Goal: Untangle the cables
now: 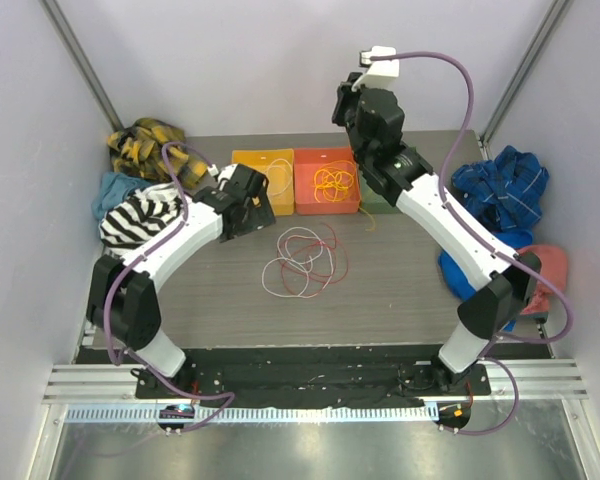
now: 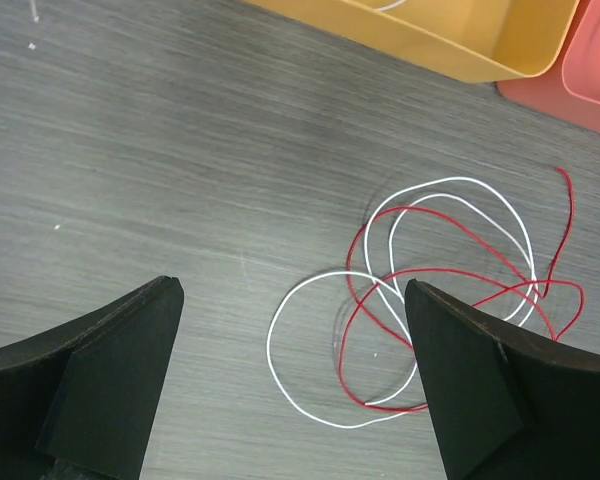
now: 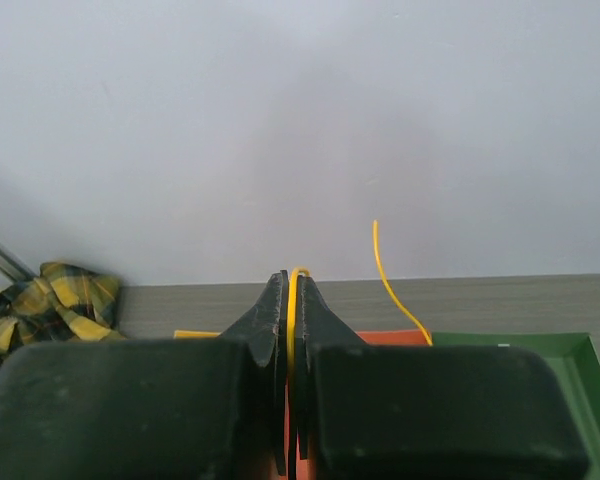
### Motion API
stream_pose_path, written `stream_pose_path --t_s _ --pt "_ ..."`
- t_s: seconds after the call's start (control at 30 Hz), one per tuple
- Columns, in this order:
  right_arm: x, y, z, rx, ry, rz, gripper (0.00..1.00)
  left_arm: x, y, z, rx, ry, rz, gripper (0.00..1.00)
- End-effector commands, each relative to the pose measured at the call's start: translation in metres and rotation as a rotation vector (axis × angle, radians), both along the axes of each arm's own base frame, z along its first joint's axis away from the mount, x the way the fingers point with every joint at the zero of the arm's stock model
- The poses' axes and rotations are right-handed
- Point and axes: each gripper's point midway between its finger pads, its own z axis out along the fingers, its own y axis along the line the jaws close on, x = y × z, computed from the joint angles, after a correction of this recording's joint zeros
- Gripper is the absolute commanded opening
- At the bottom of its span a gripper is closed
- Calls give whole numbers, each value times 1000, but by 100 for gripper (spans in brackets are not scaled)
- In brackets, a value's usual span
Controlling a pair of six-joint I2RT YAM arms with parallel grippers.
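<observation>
1. Top: red-white tangle lies mid-table, beside and right of the left gripper, the nearer one.
2. Left wrist: jaws released, empty; tangle ahead-right, loops running under the right finger.
3. Right wrist: right gripper clenched on yellow cable.

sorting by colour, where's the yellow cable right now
Top view: the yellow cable lies coiled in the orange bin at back centre, beside the yellow bin; one strand is pinched in the shut right pincer.
</observation>
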Motion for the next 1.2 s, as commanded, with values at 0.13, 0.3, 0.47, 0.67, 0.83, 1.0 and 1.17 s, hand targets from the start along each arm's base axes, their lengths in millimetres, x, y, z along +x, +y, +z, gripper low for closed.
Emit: stream_pose_path --t_s 0.13,0.3,0.47,0.67,0.83,1.0,1.17 --pt "29 -4 57 31 -123 -15 1 -37 22 -7 -28 1 69 100" --pt "43 -11 72 42 -147 -29 1 -62 33 -34 -17 51 78 100" --pt "56 -7 76 51 -165 -32 1 -80 33 -61 -33 117 72 100" --pt "68 -9 79 65 -186 -39 1 -97 33 -86 -50 180 70 100" --pt "80 -11 71 69 -180 -46 1 -103 29 -97 -77 209 66 100" --pt "101 -13 35 57 -120 -55 1 -102 25 -102 -90 219 59 99" --pt "119 -2 -15 42 -51 -35 1 -101 20 -105 -103 228 49 99"
